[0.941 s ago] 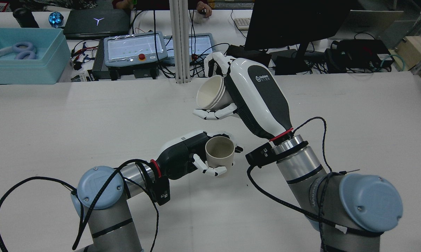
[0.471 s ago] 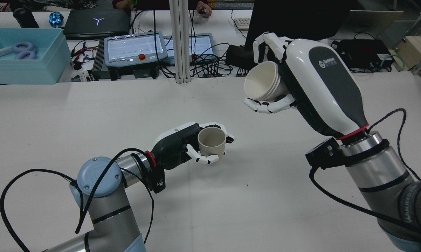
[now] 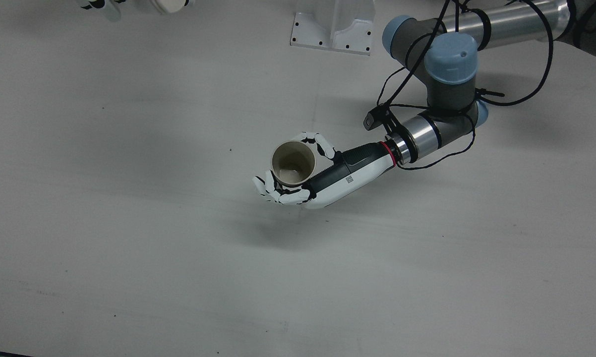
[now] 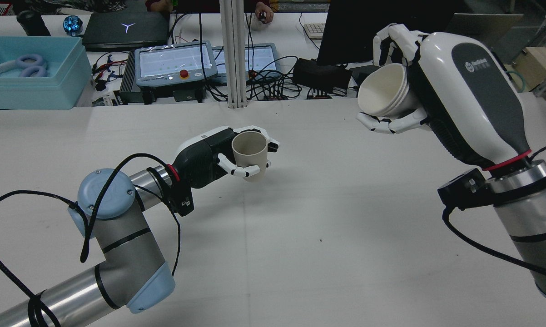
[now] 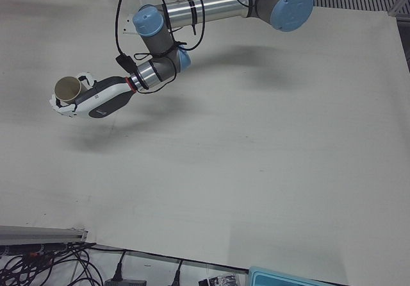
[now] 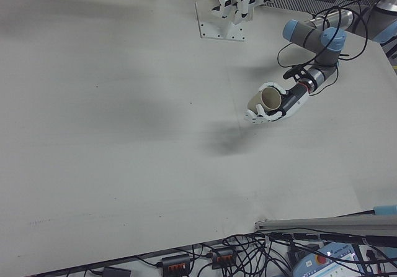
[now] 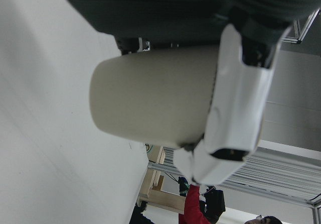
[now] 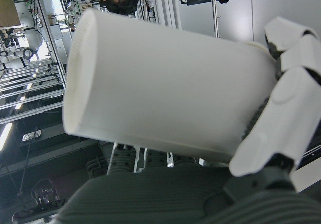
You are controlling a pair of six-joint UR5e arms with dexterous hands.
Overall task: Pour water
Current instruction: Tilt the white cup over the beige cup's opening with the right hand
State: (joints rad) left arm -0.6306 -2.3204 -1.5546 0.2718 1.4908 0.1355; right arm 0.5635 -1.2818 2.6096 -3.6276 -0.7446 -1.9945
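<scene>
left hand (image 4: 209, 156): fingers wrapped round the beige cup (image 4: 250, 154), held upright and clear above the tabletop (image 4: 300, 227), mouth up
beige cup inside: can't really tell what's in there from the front view
right hand (image 4: 418, 86): clamped on the white cup (image 4: 384, 96), up high on the far right, tipped on its side with the mouth facing left
cups: well apart
</scene>
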